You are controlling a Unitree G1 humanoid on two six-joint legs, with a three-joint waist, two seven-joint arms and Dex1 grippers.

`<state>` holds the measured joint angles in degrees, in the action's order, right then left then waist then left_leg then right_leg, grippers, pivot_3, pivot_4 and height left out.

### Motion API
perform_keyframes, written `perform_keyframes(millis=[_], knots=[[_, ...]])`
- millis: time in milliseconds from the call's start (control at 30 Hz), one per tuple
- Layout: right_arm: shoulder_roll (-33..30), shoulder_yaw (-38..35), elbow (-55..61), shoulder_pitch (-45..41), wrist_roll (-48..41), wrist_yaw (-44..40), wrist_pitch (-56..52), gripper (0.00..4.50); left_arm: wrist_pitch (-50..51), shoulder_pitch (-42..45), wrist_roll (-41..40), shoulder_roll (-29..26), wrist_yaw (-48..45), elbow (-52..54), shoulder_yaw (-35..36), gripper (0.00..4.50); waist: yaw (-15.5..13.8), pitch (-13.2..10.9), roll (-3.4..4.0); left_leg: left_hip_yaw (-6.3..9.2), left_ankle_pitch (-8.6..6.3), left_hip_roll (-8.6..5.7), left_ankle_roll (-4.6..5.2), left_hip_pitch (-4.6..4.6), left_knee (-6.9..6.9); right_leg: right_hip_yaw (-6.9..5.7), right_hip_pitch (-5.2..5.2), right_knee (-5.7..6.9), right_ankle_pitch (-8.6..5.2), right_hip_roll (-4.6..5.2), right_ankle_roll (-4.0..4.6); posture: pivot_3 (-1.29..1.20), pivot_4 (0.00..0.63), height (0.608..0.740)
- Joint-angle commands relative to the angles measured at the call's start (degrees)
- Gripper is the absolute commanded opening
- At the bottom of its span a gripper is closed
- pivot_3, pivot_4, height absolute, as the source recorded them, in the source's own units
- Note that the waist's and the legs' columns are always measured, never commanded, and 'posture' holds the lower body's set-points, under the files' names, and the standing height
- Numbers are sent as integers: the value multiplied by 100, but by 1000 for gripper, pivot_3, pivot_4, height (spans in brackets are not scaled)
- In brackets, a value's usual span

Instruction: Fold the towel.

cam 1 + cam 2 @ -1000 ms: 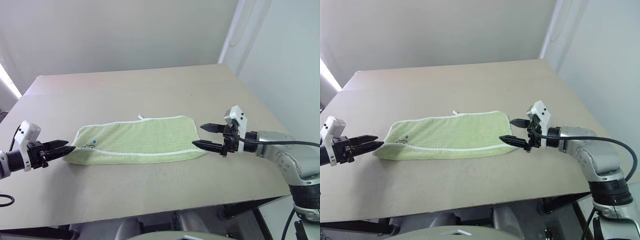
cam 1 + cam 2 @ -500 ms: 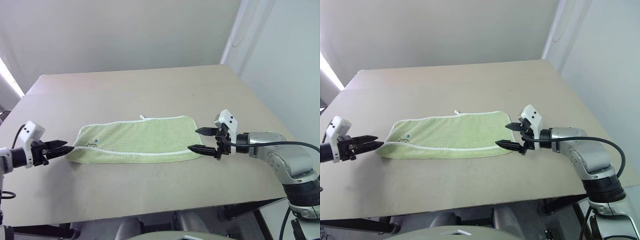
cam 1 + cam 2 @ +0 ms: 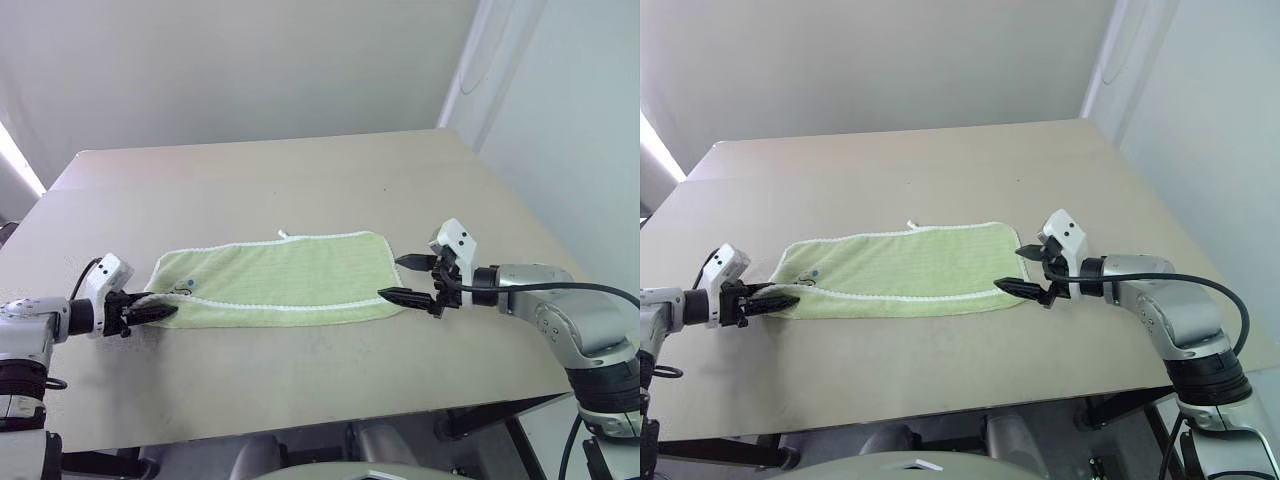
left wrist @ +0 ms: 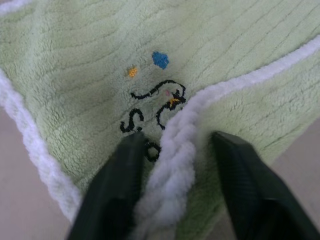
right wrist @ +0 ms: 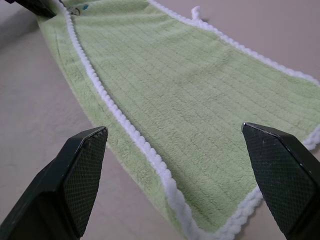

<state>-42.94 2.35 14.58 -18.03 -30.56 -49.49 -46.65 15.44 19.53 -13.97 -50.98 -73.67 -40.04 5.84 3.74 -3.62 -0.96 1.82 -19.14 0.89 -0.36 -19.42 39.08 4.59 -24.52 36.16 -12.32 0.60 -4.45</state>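
Now the towel [image 3: 275, 278] lies flat along the near-middle of the table [image 3: 300, 180], already folded once lengthwise, white stitched edging running along its near side and its small loop tag [image 3: 282, 235] poking out at the far edge. Left gripper [image 3: 150, 310] has come in and down since the earlier frames: a second ago it hung just off the towel's left end, now its fingertips [image 4: 125, 165] straddle the white edging at that end's near corner, right beside the embroidered mark [image 4: 155, 107]. Fingers have narrowed around the doubled hem, but cannot tell whether they actually pinch it yet; a gap shows on either side of the edging in the left wrist view. Right gripper [image 3: 408, 279] sits at the towel's right end, about where it was half a second ago, jaws spread wide, one finger on each side of that end's near corner, holding nothing. Towel itself has not shifted on the table.
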Motion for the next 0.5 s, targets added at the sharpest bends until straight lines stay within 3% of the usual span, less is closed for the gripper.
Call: perform_keyframes(millis=[33, 100, 500], knots=[[-71, -174, 201, -2, 5, 40, 34, 4500, -82, 188, -40, -21, -79, -60, 91, 843, -2, 0, 0, 0, 0, 0, 0, 0, 0, 0, 0, 0, 0, 0, 0, 0, 0, 712], [-63, -187, 219, 8, -5, 69, 27, 4500, 1, 233, -116, -1, -101, -31, 136, 73, -3, 0, 0, 0, 0, 0, 0, 0, 0, 0, 0, 0, 0, 0, 0, 0, 0, 712], [-212, 72, 68, 90, 83, -187, -76, 4500, -8, 85, -66, -86, -192, 210, 125, 29, -6, 1, -1, 0, 0, 0, 0, 1, 1, 1, 0, 1, 0, 0, 0, 0, 0, 712]])
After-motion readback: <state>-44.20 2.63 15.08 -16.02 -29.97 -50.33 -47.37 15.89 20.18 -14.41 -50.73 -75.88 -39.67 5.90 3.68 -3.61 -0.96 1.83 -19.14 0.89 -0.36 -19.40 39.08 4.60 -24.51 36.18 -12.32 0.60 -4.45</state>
